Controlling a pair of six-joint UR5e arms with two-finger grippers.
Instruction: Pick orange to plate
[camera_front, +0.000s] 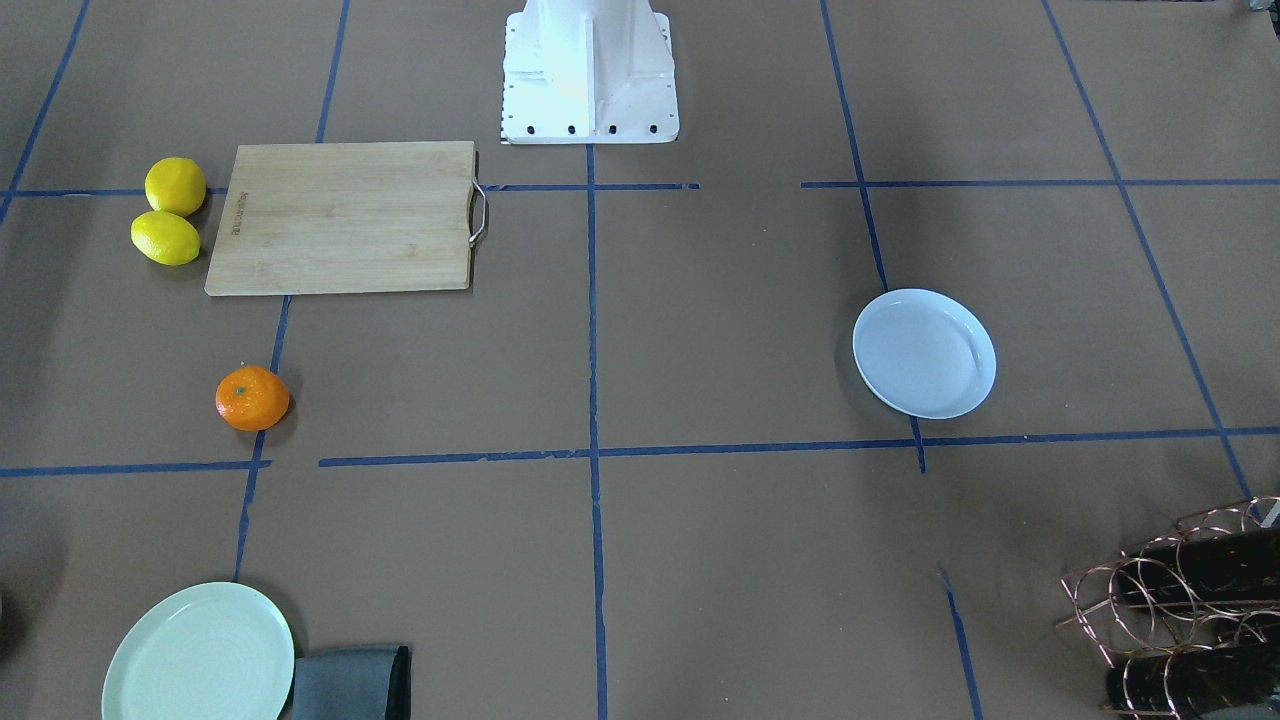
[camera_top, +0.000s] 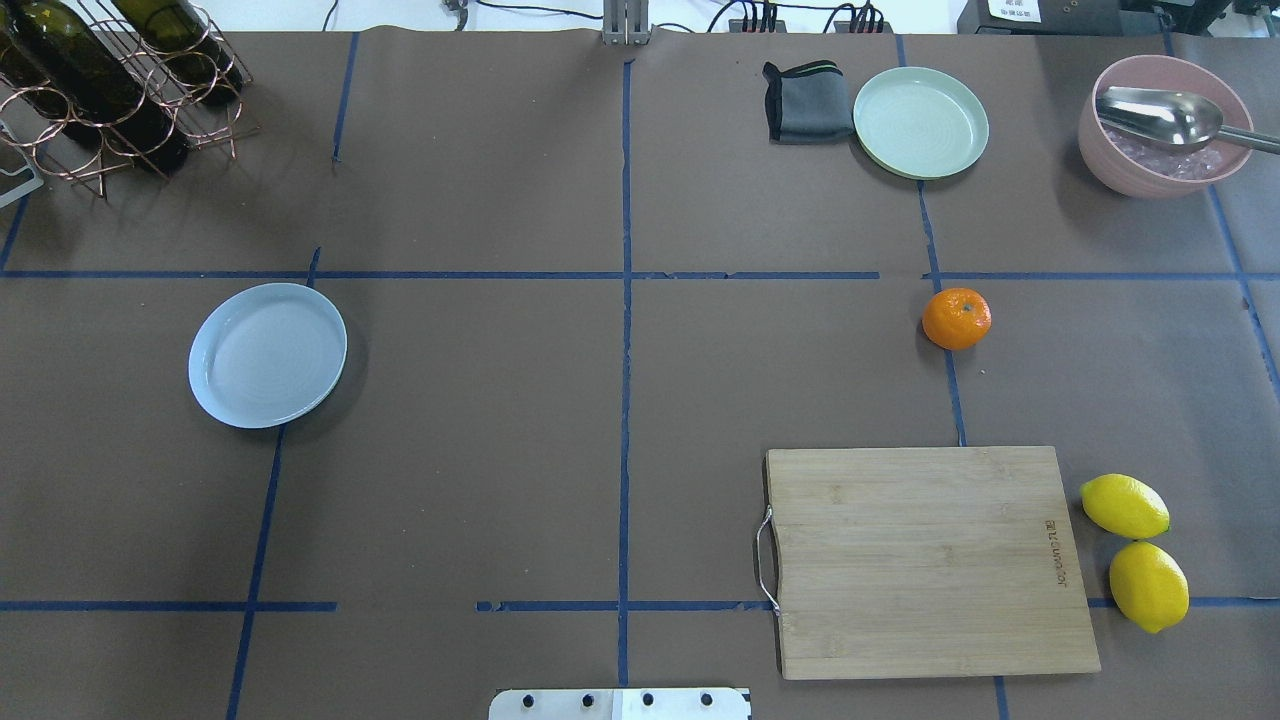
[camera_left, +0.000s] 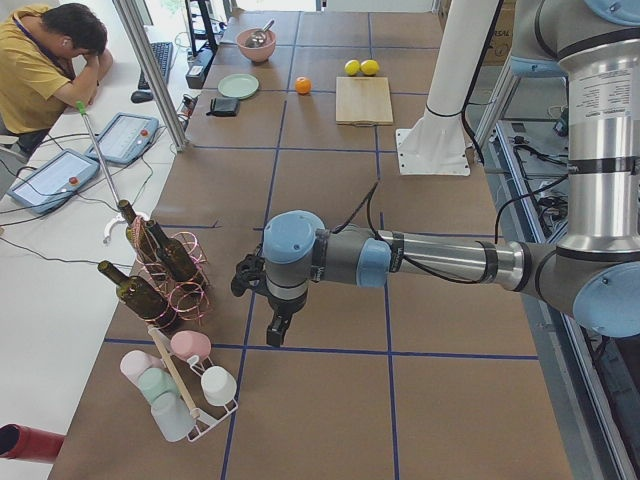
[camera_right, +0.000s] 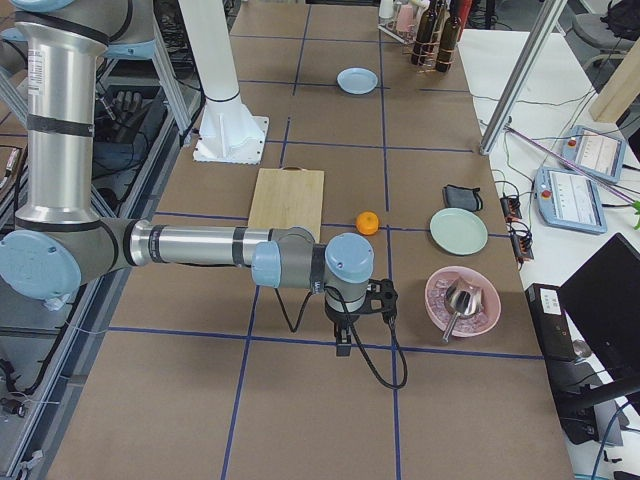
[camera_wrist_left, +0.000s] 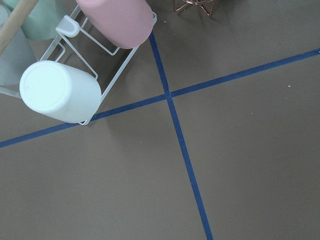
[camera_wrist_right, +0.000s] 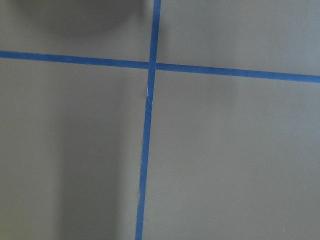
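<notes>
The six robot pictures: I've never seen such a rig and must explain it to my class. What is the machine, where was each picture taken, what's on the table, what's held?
Two robot arms work at a taped brown table. Cameras: one above and behind the robot, one facing it, one at each table end, one on each wrist. On the table lie the orange, the bluish plate far across from it, a green plate, a cutting board, two lemons, a cloth, a pink bowl and racked bottles. The left gripper and the right gripper hang over bare table, with nothing visibly held; whether they are open cannot be told.
</notes>
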